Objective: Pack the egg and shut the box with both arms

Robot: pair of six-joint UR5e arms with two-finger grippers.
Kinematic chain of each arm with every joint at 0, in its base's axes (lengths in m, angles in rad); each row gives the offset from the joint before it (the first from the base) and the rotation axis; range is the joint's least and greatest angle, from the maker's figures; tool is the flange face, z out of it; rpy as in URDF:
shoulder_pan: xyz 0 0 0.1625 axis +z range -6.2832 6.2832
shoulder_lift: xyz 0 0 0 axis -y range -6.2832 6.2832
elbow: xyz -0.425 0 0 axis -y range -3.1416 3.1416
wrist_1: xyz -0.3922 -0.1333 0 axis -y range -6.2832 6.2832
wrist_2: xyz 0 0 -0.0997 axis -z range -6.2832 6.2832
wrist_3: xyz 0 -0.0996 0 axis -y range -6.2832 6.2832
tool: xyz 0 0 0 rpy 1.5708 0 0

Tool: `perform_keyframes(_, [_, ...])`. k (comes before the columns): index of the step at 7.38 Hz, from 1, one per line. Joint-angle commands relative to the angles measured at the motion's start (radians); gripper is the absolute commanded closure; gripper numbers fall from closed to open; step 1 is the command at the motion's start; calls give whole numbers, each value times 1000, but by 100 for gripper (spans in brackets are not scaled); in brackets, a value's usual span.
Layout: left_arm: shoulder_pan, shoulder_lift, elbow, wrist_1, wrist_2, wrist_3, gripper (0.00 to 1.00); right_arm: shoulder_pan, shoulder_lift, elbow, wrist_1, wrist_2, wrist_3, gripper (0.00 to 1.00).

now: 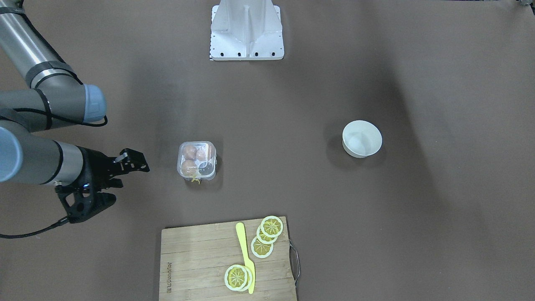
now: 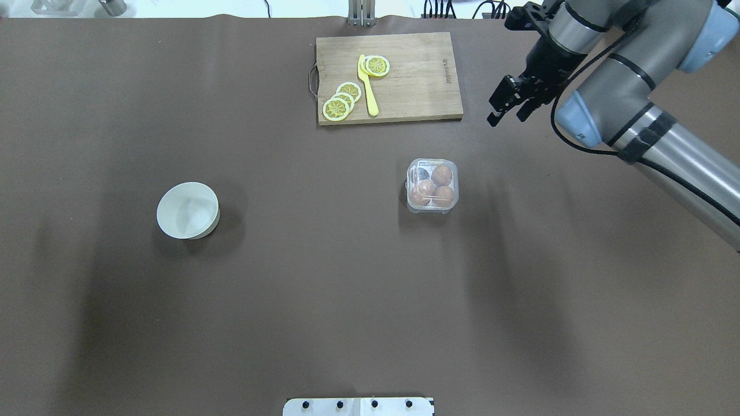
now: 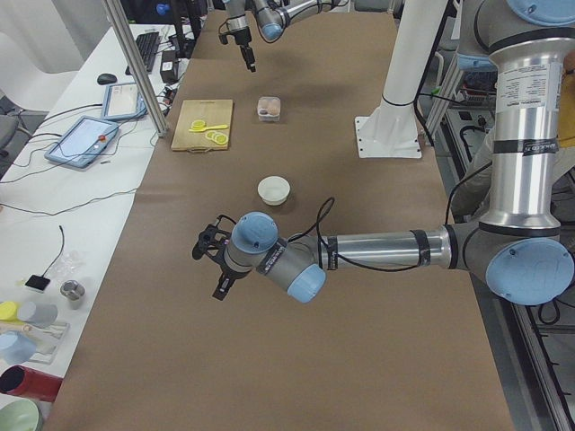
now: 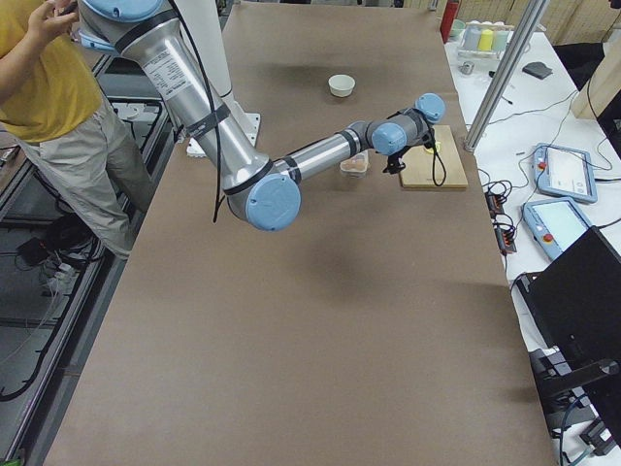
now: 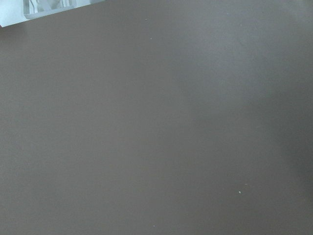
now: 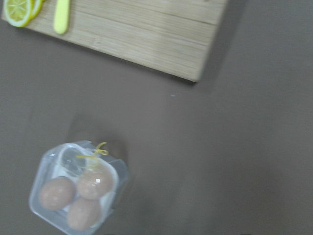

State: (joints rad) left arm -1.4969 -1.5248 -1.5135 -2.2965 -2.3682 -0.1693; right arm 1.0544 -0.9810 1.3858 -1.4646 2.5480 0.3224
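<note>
The clear box [image 2: 432,186] stands on the brown table with its lid down; it also shows in the front view [image 1: 197,160] and the right wrist view [image 6: 78,186]. Three brown eggs [image 2: 443,175] sit inside it, and one cell looks empty. A yellow string [image 6: 95,151] hangs at its edge. My right gripper [image 2: 506,117] is open and empty, raised to the right of the box beside the cutting board. My left gripper [image 3: 211,269] shows only in the exterior left view, far from the box, and it is open.
A wooden cutting board [image 2: 416,75] with lemon slices [image 2: 341,101] and a yellow knife [image 2: 367,86] lies beyond the box. A white bowl [image 2: 188,210] stands on the left half. The white stand [image 1: 246,31] is at the robot's edge. A person stands by the table [image 4: 58,87].
</note>
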Motion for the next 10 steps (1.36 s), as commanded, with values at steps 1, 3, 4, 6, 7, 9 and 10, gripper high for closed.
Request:
perform_keyframes(1, [1, 0, 3, 0, 1, 1, 5, 117, -114, 36, -10, -41, -36, 0])
perform_keyframes(3, [1, -2, 13, 2, 6, 1, 3, 209, -215, 45, -5, -81, -106, 0])
perform_keyframes(4, [1, -3, 18, 0, 6, 2, 3, 255, -261, 42, -10, -89, -184, 0])
perform_keyframes(6, [1, -3, 19, 3, 6, -6, 3, 366, -338, 33, -14, -135, -343, 0])
perform_keyframes(7, [1, -3, 21, 3, 6, -7, 3, 396, -367, 38, -28, -190, -362, 0])
perform_keyframes(9, [1, -3, 27, 2, 6, -9, 3, 432, -421, 47, -46, -271, -397, 0])
perform_keyframes(10, [1, -3, 26, 2, 6, -10, 3, 455, -450, 47, -49, -267, -443, 0])
